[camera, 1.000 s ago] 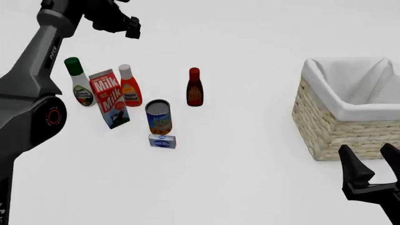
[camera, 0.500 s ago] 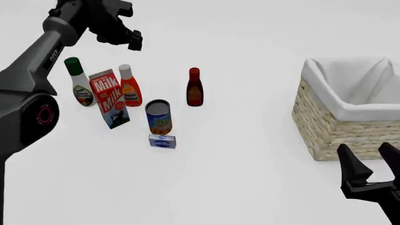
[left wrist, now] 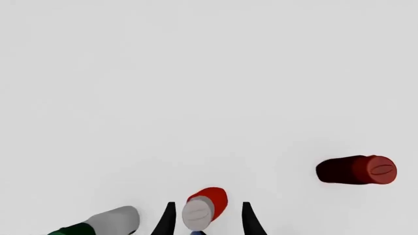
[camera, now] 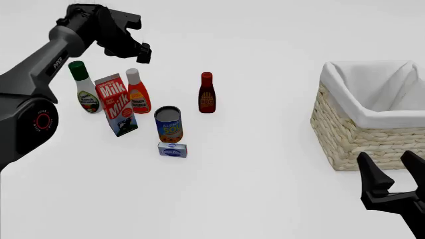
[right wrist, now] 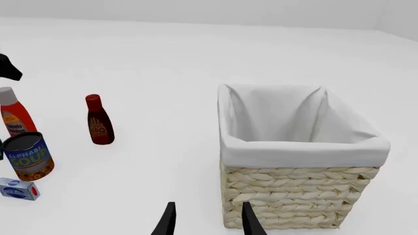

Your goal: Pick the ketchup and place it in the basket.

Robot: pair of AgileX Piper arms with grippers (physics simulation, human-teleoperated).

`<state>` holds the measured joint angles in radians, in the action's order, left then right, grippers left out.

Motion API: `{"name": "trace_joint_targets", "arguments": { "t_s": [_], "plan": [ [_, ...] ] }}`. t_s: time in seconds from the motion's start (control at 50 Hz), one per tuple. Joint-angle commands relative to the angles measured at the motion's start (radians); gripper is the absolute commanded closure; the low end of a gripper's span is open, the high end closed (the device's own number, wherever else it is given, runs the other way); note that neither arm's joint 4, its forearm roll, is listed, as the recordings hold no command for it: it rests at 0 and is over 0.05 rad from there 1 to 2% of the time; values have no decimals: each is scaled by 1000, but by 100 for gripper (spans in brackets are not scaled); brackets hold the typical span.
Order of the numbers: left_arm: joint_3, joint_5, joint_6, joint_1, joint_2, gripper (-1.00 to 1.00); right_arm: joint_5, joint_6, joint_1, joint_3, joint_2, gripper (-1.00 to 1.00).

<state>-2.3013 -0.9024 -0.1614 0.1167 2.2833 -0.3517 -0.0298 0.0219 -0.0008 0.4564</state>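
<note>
Ketchup (camera: 139,95) stands upright on the plain white desk (camera: 265,164) toward its far left, beside the milk (camera: 117,104), with the left gripper (camera: 142,50) poised above it, fingers spread, while the basket (camera: 371,129) sits at the right edge behind the right gripper (camera: 391,172), fingers also spread.

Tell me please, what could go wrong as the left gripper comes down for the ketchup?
The ketchup stands close beside the milk carton, so a finger of the open left gripper could knock the carton over. The basket is far across the table, so a weak grasp might slip during the carry.
</note>
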Motion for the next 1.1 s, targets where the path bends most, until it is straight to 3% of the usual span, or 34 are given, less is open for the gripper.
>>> {"name": "trace_joint_targets", "arguments": {
  "t_s": [0.02, 0.4, 1.1],
  "plan": [
    [21, 20, 7, -3, 8, -100, -12, -3, 0, 0, 16, -100],
    [23, 24, 12, -12, 28, -100, -39, -5, 2, 0, 50, -100],
    [141, 107, 22, -20, 14, -100, -55, -7, 3, 0, 75, -100]
  ]
}}
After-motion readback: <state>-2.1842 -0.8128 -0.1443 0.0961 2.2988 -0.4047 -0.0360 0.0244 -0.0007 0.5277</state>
